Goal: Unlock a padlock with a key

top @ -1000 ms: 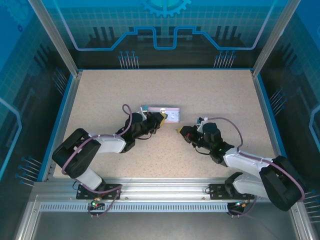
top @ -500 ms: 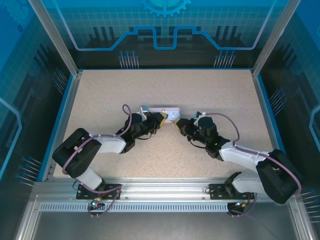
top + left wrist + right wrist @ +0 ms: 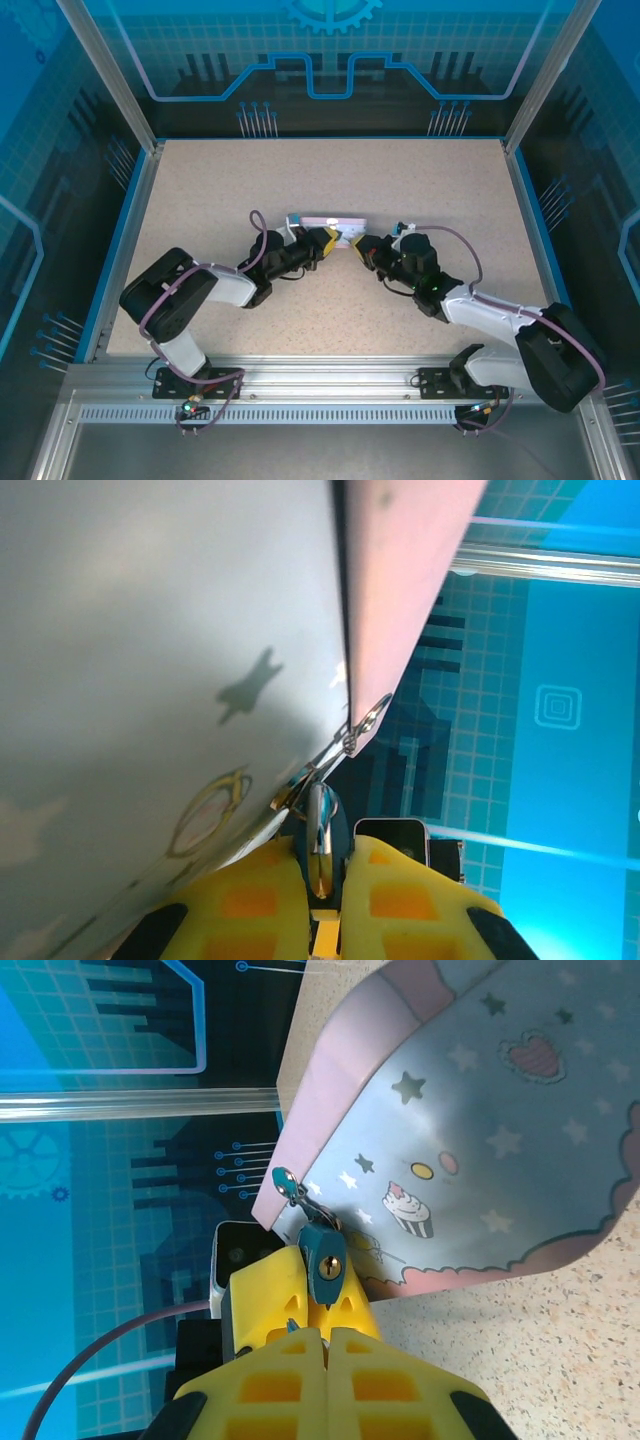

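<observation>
**Overhead view:** on the speckled beige counter (image 3: 200, 190), the left claw (image 3: 326, 240) and the right claw (image 3: 358, 243) are meeting nose to nose at the near edge of the pale lavender rectangular tin (image 3: 322, 219), which is standing upright near the middle. **Left wrist view:** the left claw is clamping its yellow pads (image 3: 255, 895) on the small dark bluish metal padlock (image 3: 320, 835), seen here edge-on. The padlock is hanging from a thin silvery wire loop (image 3: 366, 718) at the seam of the tin, just beside the tin's wall. **Right wrist view:** the padlock (image 3: 325, 1258) is turning the face with its brass keyhole (image 3: 334, 1265) toward the right claw, whose jaws are pressing fully together just below that face. Whether the tiny dark metal key is pinched between them cannot be told, since nothing is projecting clearly from the pads. **Handling, as a judgement:** the padlock is looking light, rigid and smooth, and free to swing on its shackle. It is therefore best held across the flat sides of its body, as the left claw is doing, leaving the keyhole face and the shackle free. The key is likely thin, stiff and slippery, and apt to twist in a grip. It is best held by its head, with the blade pointing straight out in line with the keyhole, because a slight tilt is likely to make it skid off the brass face.
</observation>
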